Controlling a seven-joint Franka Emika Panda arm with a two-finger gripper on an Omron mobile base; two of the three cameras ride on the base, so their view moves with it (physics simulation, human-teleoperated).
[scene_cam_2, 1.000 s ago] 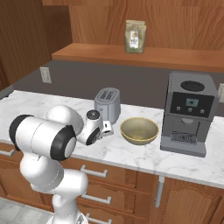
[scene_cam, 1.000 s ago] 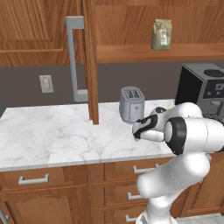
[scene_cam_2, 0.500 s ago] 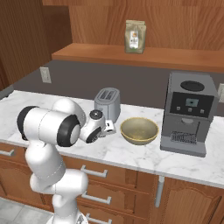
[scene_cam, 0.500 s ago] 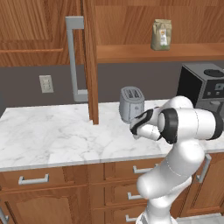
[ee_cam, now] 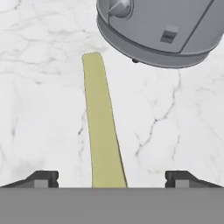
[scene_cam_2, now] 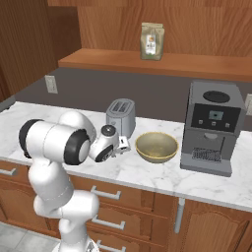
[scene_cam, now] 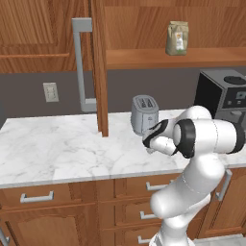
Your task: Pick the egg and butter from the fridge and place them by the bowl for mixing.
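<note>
The butter lies on the marble worktop between the wide-open fingers, which do not touch it. Its far end lies just beside the grey toaster. The bowl sits near, between toaster and coffee machine.

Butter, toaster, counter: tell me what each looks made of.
The butter: a soft, matte, pale yellow-olive stick with no shine. The toaster: looks like brushed grey metal, with a smooth sheen on its curved shell, though it could be painted plastic. The counter: white marble-like stone with grey veining, apparently polished.
</note>
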